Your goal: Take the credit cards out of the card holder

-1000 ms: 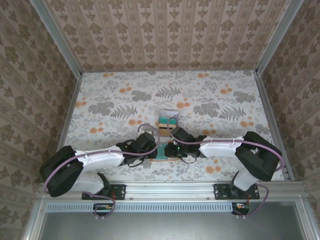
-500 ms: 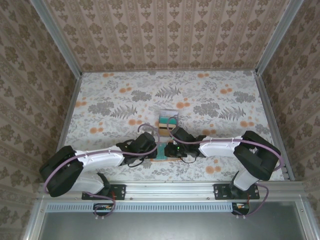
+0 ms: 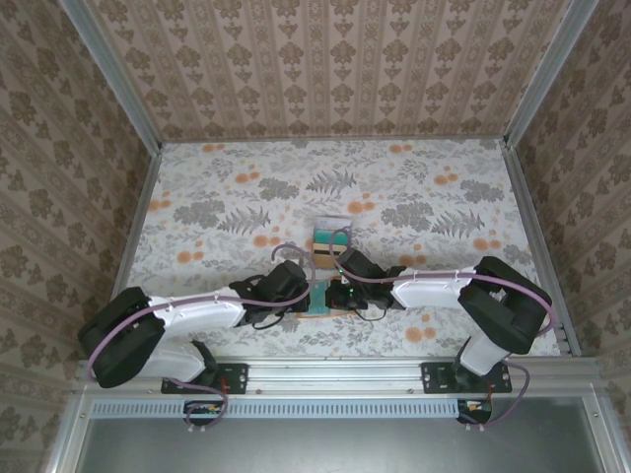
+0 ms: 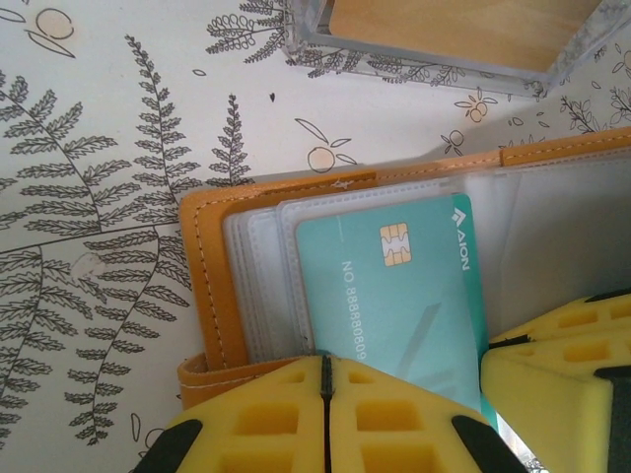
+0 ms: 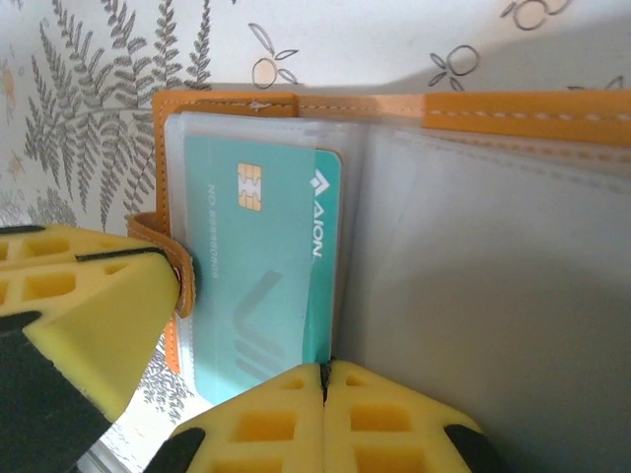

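The orange card holder (image 4: 212,286) lies open on the table, its clear sleeves and grey inner pocket (image 5: 493,286) facing up. A teal credit card (image 4: 394,296) with a gold chip sits in the front sleeve, also the teal card (image 5: 261,276). My left gripper (image 4: 327,370) is shut on the holder's near edge, by the sleeves and the curled orange flap (image 5: 182,276). My right gripper (image 5: 323,371) is shut on the teal card's near corner beside the fold. In the top view both grippers (image 3: 325,296) face each other with a gap between them over the holder (image 3: 315,313).
A clear tray (image 4: 325,44) with an orange-tan card (image 4: 454,25) in it stands just beyond the holder; the top view shows teal and orange stripes in that tray (image 3: 330,239). The patterned tabletop (image 3: 227,207) spreads around it, with walls on three sides.
My right gripper's jaws have closed together at the teal card's edge. Both arms have stayed almost in place over the holder.
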Robot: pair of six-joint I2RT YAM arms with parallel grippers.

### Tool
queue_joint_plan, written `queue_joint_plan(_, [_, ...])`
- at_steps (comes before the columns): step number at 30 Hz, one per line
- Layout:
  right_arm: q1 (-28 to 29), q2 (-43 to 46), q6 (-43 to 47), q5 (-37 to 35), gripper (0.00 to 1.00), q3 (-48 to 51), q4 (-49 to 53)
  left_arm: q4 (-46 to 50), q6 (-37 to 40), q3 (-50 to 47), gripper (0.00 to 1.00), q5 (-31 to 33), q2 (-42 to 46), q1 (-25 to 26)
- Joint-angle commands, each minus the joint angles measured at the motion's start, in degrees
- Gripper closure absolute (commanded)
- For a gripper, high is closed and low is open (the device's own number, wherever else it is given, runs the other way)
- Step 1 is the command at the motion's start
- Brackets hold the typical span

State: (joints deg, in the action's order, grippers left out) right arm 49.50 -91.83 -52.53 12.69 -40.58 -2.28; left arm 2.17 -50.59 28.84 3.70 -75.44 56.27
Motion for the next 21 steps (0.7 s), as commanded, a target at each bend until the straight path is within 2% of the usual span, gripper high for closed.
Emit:
queue_joint_plan(1, [-0.02,-0.21,-0.55,-0.31,0.99,-0.91,0.57,2.57,-0.42,-1.1,0.93,0.68,-1.51,0.51])
queue_joint_plan(21, [-3.6,6.07,-0.93,-1.57,1.0,5.59,2.23,6.26,0.97,-0.72,0.97,2.44,-1.23,-0.68])
